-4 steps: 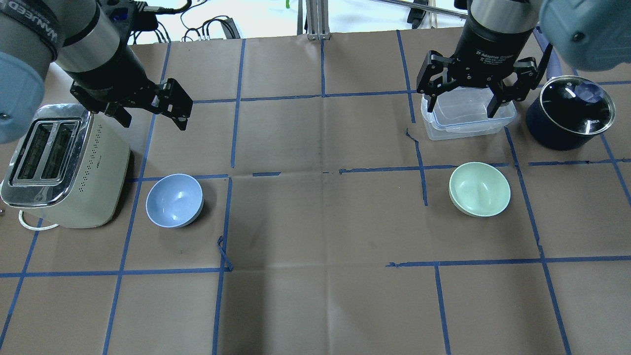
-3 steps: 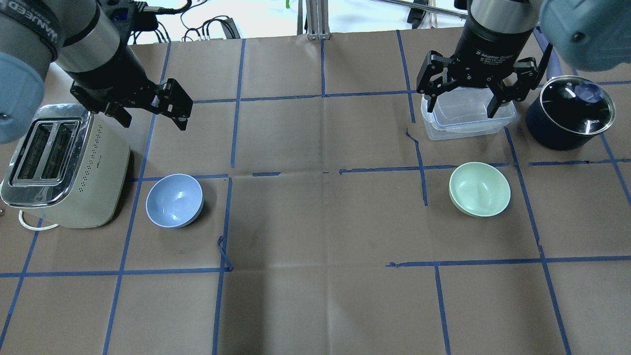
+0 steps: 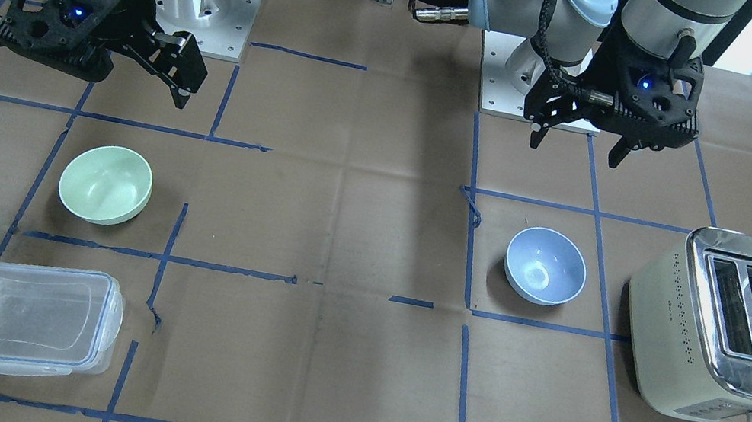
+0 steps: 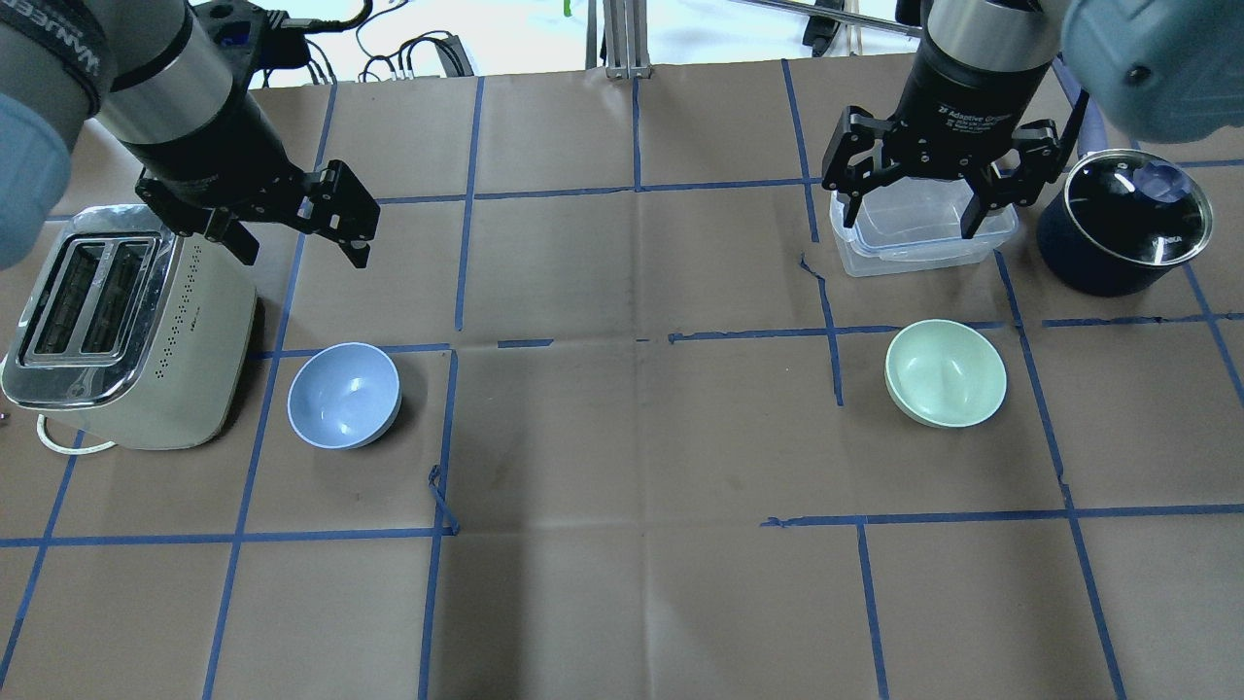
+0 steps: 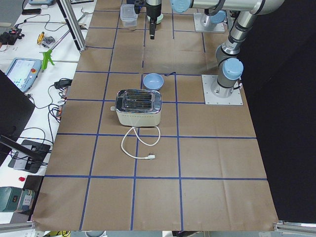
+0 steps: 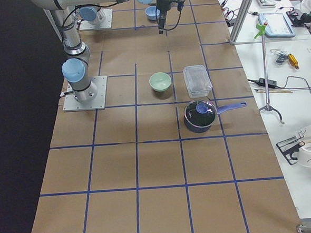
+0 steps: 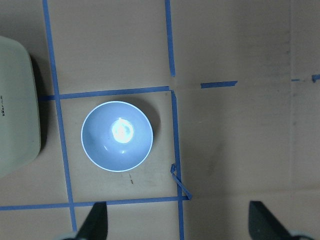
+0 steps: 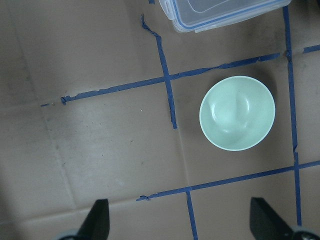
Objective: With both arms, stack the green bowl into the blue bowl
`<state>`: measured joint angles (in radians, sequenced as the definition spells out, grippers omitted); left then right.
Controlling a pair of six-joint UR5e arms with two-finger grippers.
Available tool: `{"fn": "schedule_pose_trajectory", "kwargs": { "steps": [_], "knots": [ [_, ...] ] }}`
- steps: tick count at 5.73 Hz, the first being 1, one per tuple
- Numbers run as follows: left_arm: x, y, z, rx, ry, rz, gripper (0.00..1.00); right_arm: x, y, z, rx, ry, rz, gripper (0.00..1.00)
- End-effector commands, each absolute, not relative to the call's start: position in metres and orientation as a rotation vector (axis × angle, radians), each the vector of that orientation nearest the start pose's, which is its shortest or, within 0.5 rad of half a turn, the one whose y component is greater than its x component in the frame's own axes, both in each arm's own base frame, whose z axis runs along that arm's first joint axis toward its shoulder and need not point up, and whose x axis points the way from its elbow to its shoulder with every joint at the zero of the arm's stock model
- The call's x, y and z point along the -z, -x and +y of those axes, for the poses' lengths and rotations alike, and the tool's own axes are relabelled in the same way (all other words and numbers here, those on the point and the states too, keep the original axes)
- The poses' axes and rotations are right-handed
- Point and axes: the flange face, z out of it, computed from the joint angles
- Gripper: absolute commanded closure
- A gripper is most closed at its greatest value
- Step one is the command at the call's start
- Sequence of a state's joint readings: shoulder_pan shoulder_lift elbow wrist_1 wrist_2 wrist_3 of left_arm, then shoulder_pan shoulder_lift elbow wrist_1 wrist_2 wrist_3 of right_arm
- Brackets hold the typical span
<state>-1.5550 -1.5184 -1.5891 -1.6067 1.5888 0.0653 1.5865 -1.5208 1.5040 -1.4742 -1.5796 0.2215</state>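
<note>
Green bowl (image 4: 945, 373): pale mint, round, upright with its mouth up, empty; it stands alone on the right half of the table (image 4: 632, 437), roughly midway between the robot-side edge and the operators' edge, touching nothing. Right gripper (image 4: 911, 219): black, two-fingered, jaws spread wide and empty, hanging high over the green bowl's part of the table; in its wrist view the two fingertips (image 8: 97, 217) frame the lower edge with the bowl below and clear of them. Clear container (image 3: 21, 315): rectangular, lidded with blue-trimmed clips, lying near the green bowl on its side toward the operators' edge, apart from it. Pot (image 4: 1118, 224): dark blue with a glass lid, just beside the container on the side toward the table's right end. Blue bowl (image 4: 343, 395): pale periwinkle, round, upright, empty, a small ring at its inside bottom; it stands on the left half of the table, well apart from the green bowl and about level with it across the table. Left gripper (image 4: 298, 238): black, jaws spread and empty, held high over the blue bowl's area, in contact with nothing. Toaster (image 4: 126, 331): cream body, chrome two-slot top, just beside the blue bowl toward the table's left end, not touching it; its white cord (image 5: 140, 145) lies looped on the table, unplugged. Table surface: brown paper marked into squares by blue tape.
</note>
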Motion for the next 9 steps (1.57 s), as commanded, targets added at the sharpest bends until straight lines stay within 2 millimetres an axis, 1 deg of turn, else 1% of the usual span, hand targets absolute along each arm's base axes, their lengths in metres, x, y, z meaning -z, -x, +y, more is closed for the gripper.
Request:
{"fn": "schedule_pose_trajectory", "kwargs": {
  "steps": [1,2,3,4,5,6,7,8,9],
  "knots": [
    [-0.498,0.124,-0.473,-0.032,-0.010,3.125,0.02,-0.482,-0.074,-0.516,-0.147,-0.287,3.129,0.00],
    [-0.495,0.126,-0.476,-0.041,-0.015,3.126,0.02,-0.468,-0.020,-0.517,-0.188,-0.237,3.114,0.00],
    [-0.503,0.126,-0.470,-0.011,-0.024,3.122,0.02,-0.460,0.016,-0.515,-0.190,-0.146,3.108,0.00],
    [-0.497,0.124,-0.476,-0.022,-0.027,3.125,0.02,-0.451,0.063,-0.511,-0.212,-0.125,3.088,0.00],
    [-0.473,0.123,-0.480,-0.051,-0.013,3.123,0.02,-0.427,0.082,-0.505,-0.253,-0.176,3.056,0.00],
    [-0.440,0.115,-0.486,-0.084,0.001,3.122,0.02,-0.397,0.077,-0.503,-0.205,-0.260,3.071,0.00],
    [-0.398,0.096,-0.488,-0.147,-0.015,3.128,0.03,-0.358,0.064,-0.502,-0.144,-0.262,3.089,0.00],
    [-0.339,0.087,-0.489,-0.123,-0.020,3.127,0.03,-0.325,0.043,-0.507,-0.057,-0.202,3.116,0.00],
    [-0.296,0.079,-0.485,-0.172,-0.030,3.131,0.03,-0.287,0.038,-0.507,-0.080,-0.161,3.115,0.00]
  ]
}}
